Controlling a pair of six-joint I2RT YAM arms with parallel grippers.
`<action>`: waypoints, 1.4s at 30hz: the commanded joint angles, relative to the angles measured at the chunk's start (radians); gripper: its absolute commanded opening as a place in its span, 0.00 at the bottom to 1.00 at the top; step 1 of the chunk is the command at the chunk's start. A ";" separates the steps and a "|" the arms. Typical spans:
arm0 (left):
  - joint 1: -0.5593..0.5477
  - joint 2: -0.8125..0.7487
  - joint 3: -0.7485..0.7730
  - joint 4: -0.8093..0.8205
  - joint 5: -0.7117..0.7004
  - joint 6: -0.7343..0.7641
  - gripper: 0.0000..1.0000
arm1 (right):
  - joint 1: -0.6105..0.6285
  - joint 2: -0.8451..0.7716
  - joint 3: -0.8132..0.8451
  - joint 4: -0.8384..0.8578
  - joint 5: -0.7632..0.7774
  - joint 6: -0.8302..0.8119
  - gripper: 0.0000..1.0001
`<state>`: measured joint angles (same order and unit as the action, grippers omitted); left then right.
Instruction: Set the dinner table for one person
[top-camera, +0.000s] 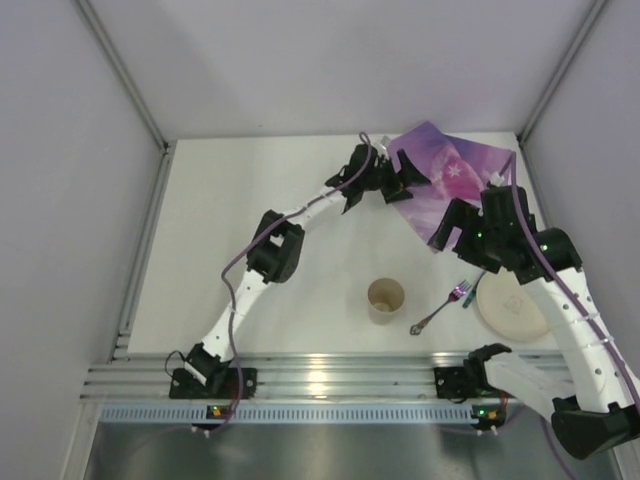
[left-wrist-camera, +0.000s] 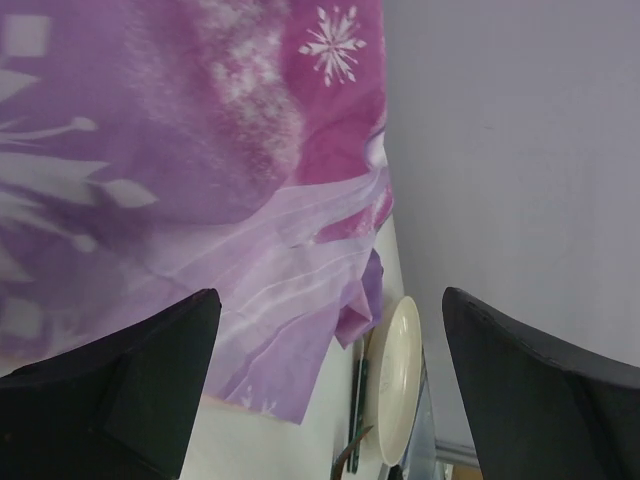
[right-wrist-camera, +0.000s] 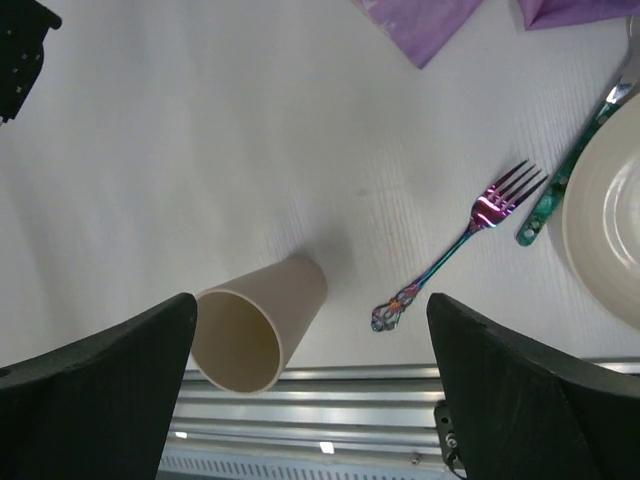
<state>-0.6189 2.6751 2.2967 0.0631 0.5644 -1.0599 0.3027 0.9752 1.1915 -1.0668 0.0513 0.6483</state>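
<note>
Lying beneath right tool (right-wrist-camera: 310, 298), seemingly untouched: dinner table (right-wrist-camera: 200, 150)

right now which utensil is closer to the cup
The rainbow-coloured fork, lying alone between cup and plate; the green-handled utensil lies beside the plate's rim.

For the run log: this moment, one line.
left claw: open, at placemat | right claw: open, empty | cup, fork, plate: on table

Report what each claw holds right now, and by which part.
Nothing is held. The left claw is open, facing the purple placemat; the right claw is open above the cup and fork.
</note>
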 joint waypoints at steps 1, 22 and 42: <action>-0.059 0.054 0.109 0.112 -0.018 -0.144 0.98 | -0.010 -0.032 0.010 -0.059 0.030 0.013 1.00; 0.088 -0.073 0.121 -1.030 -0.639 0.520 0.99 | -0.011 0.125 0.049 0.068 -0.047 -0.050 1.00; 0.420 -0.586 -0.517 -1.032 -0.650 0.632 0.99 | -0.016 0.687 0.192 0.283 -0.189 -0.045 0.98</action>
<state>-0.1955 2.1635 1.7370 -0.8978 -0.0967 -0.4168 0.2962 1.6043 1.2766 -0.8318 -0.0799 0.5945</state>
